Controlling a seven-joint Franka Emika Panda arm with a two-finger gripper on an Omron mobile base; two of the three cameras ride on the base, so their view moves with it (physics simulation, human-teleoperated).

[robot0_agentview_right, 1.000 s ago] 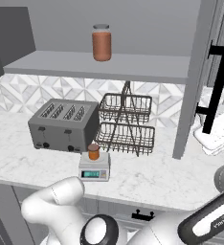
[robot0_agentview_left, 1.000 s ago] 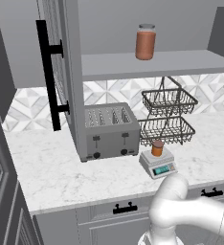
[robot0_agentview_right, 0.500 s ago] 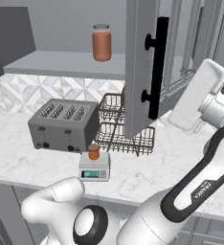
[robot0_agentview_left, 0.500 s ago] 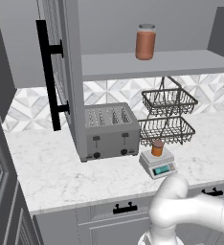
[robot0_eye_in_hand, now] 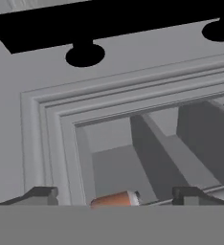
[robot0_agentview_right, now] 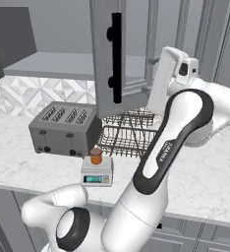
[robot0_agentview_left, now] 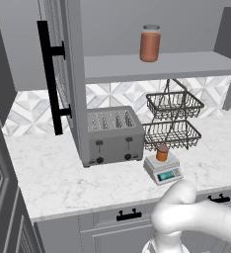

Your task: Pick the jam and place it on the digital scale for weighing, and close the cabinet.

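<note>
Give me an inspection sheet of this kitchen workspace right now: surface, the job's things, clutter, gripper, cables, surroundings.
Surface: white marble counter, bare in front of the toaster.
Job's things: jam upright on the digital scale, display lit; cabinet has its right door partly swung, left door open.
Clutter: grey toaster, two-tier wire basket, reddish-brown jar on the cabinet shelf.
Gripper: gripper empty, jaws apart, facing the right door's glass panel just to the right of its black bar handle.
Cables: nothing seen.
Surroundings: patterned tile backsplash, grey drawers below the counter.
</note>
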